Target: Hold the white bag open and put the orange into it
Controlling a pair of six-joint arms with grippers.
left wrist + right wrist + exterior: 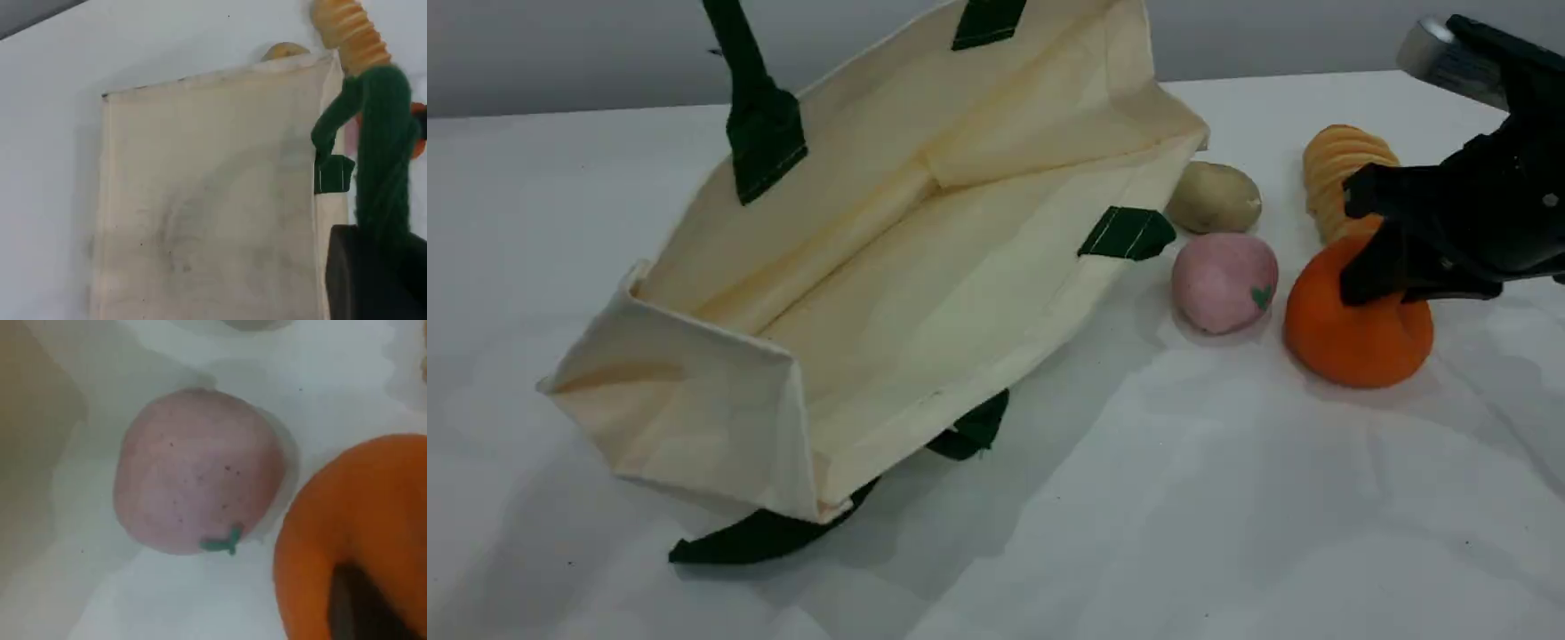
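I see my right hand (1392,271) clamped on the orange (1356,333), which sits on the bench (1138,498) just beside the pink fruit (1224,282). My left hand (373,267) grips the bag's (889,267) green handle (380,147), holding it open.

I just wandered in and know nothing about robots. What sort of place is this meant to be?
Probably a robot practice bench, not a kitchen or shop. A bare white table against a plain wall holds only a white bag and soft toy food, like the orange and a pink fruit, with a black robot gripper working.
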